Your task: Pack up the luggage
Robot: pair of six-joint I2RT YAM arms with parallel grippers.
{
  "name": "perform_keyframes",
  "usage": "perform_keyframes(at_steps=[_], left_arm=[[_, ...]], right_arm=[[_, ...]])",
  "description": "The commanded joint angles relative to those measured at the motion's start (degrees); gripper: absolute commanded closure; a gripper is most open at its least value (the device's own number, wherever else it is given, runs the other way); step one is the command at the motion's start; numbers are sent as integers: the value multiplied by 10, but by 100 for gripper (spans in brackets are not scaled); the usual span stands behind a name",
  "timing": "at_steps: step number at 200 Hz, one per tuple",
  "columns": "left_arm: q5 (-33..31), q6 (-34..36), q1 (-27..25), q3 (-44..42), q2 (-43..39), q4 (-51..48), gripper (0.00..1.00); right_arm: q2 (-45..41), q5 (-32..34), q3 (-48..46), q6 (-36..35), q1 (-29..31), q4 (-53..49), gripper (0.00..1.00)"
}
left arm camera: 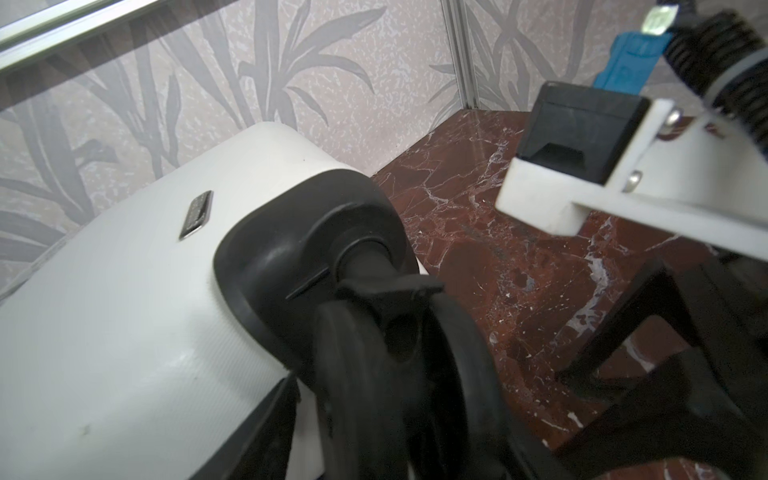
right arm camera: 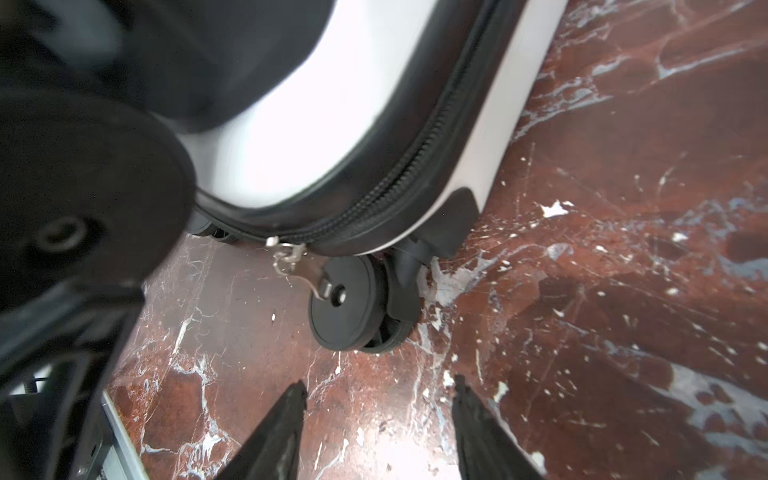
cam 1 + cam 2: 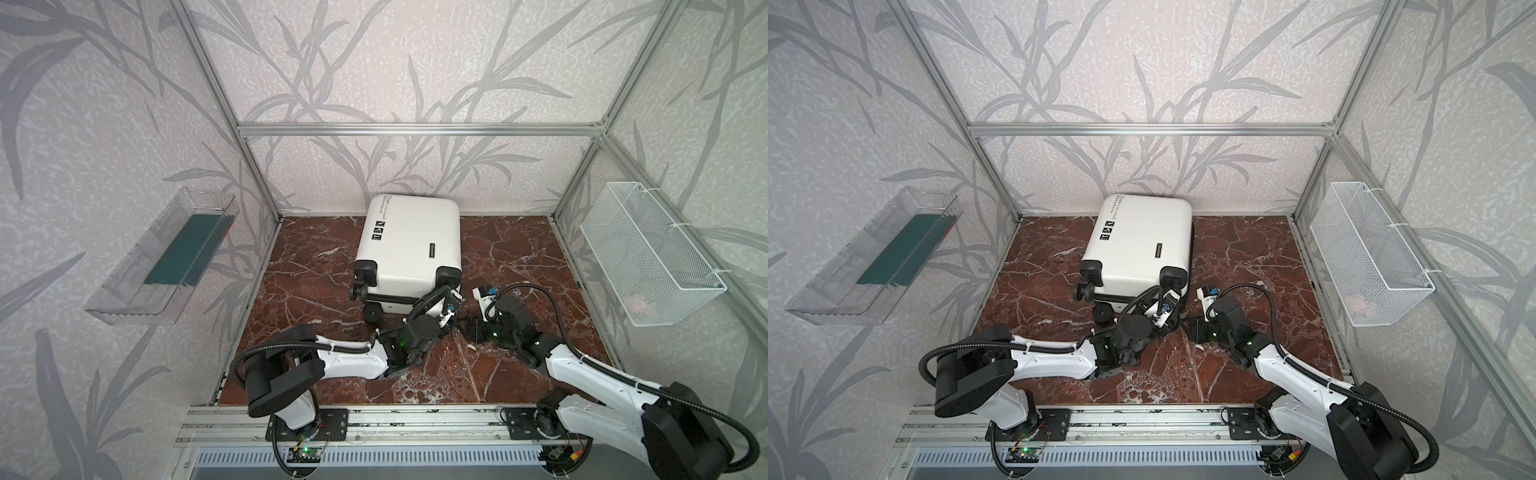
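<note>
Closed suitcase (image 3: 409,241) lies flat at the back of the table (image 3: 519,249). The left gripper (image 3: 441,296) straddles a corner wheel (image 1: 395,361), its grip uncertain. The right gripper (image 2: 378,388), spread and empty, apparently lines up to pinch the zipper pull (image 2: 297,266) next.

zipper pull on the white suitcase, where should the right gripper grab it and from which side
Pinch the flat metal tab of the zipper pull, not the slider. It dangles free off the zipper seam at the wheel end of the luggage, over a caster wheel, so probably bring the open right gripper in from the robot's side, closing on its flat faces.
</note>
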Motion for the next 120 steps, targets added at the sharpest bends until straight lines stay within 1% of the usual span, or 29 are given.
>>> perform_keyframes(at_steps=[1,22,44,61,88,120], left_arm=[[27,25,10,23,-31,-45,42],[51,24,12,30,-42,-67,52],[66,20,13,37,-46,-80,59],[70,16,13,40,-48,-85,60],[72,12,13,40,-51,-85,60],[75,6,13,43,-52,-89,67]], right_arm=[[5,29,-9,-16,20,49,42],[10,49,-16,-21,35,81,42],[20,71,-23,-24,51,117,42],[33,87,-23,-28,64,138,43],[62,95,-20,-25,76,176,45],[97,114,-19,-19,98,223,49]])
